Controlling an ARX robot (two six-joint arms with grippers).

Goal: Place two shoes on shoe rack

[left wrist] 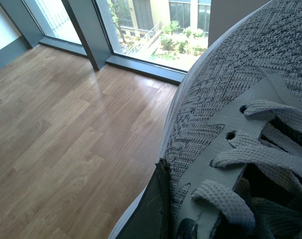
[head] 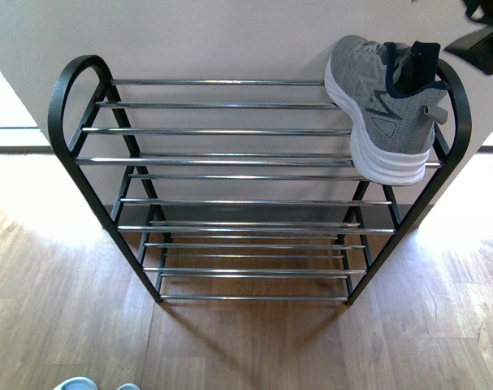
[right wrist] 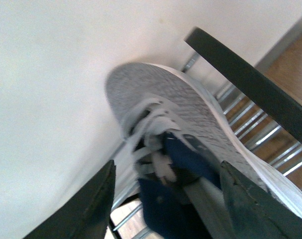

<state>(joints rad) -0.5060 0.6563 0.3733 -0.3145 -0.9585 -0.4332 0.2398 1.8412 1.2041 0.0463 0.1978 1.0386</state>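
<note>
Where the right gripper [right wrist: 167, 165] hangs with jaws spread, a grey knit sneaker [head: 384, 106], white-soled and navy-collared, lies free on the shoe rack [head: 230, 130], top tier, right end. Left wrist view alone: left gripper [left wrist: 158, 209] clamped on second grey sneaker [left wrist: 230, 89], above wood floor [left wrist: 66, 139].

Right gripper [right wrist: 168, 165]: in the right wrist view two dark fingers [right wrist: 86, 209] rise from the lower left and lower right corners. They are spread wide, with a grey sneaker [right wrist: 190, 114] between them; contact is not discernible. A dark part of this gripper also enters the upper right corner of the front view. Left gripper [left wrist: 153, 204]: one dark finger shows at bottom centre of the left wrist view, lying against a second grey sneaker [left wrist: 230, 74]. Its partner is out of frame, so the grip is undetermined.
</note>
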